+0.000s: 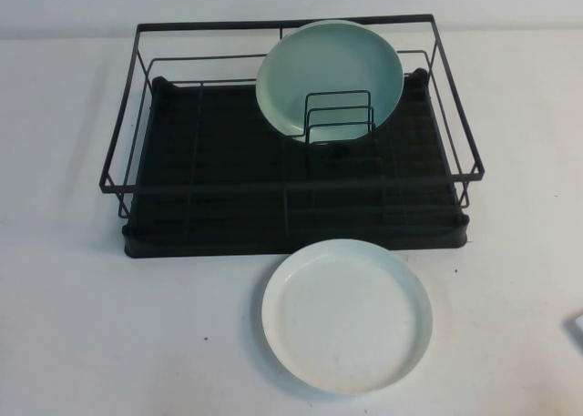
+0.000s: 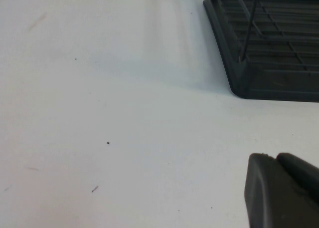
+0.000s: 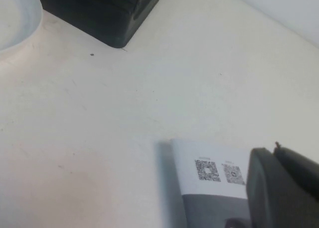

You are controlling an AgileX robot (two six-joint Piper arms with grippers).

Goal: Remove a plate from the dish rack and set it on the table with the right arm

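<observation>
The white, faintly mint plate lies flat on the table, just in front of the dish rack; its rim also shows in the right wrist view. No arm shows in the high view. My right gripper is shut on nothing and hovers low over the table, off to the right of the plate, above a printed card. My left gripper is shut too and empty, over bare table near the rack's front left corner.
A greener pale-teal plate leans upright against the small wire holder at the back of the rack. A white-and-grey card with two square codes lies on the table under my right gripper.
</observation>
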